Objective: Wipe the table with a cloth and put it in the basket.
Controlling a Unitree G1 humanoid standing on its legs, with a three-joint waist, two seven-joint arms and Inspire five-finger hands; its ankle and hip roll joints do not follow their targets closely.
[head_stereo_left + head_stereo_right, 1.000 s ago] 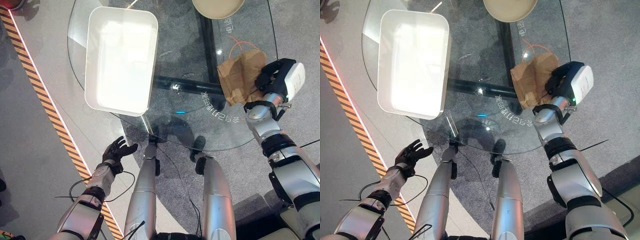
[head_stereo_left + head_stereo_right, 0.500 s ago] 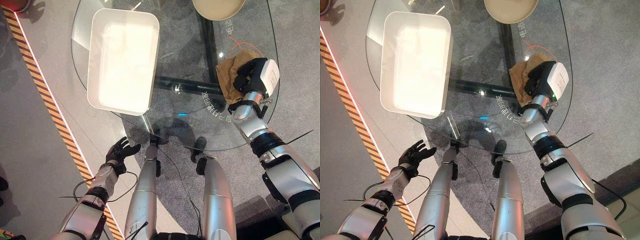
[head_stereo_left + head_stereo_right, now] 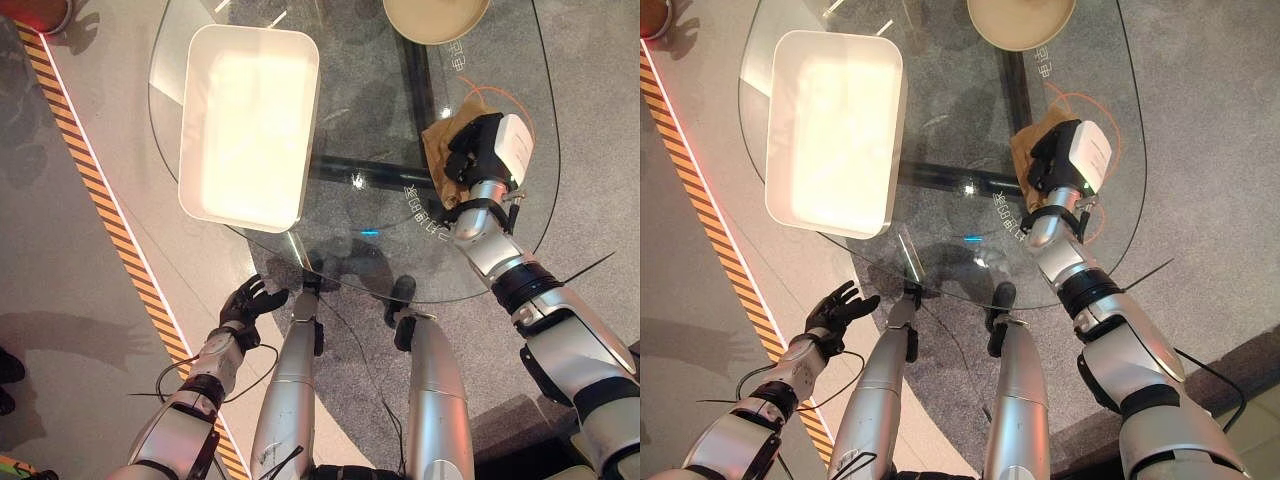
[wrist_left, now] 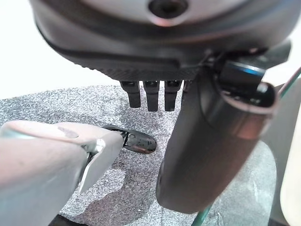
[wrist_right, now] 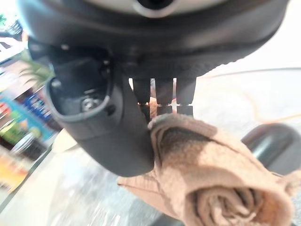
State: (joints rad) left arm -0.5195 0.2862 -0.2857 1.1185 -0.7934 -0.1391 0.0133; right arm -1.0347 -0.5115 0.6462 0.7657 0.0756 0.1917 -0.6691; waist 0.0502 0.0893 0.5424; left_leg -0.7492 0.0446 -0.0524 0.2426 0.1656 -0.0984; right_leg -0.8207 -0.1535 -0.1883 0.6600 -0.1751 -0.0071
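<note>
Right wrist view shows the right hand (image 5: 141, 117) with its fingers and thumb curled round the brown cloth (image 5: 211, 174), which is bunched up in the grip. From the head, the cloth (image 3: 440, 150) is just above the round glass worktop (image 3: 380, 120), on the robot's right side, held in the closed hand. The white basket (image 3: 250, 120) sits on the left part of the worktop, well apart from the cloth. A tan bowl (image 3: 435, 18) is at the far edge. The left hand (image 3: 245, 303) hangs low beside the worktop with its fingers spread, holding nothing. This looks like the wiping step. Next the hand probably needs to rub the cloth across the glass, then carry it over to the basket. Since a second ago, the right hand has moved inward with the cloth, and the cloth is more scrunched up.
</note>
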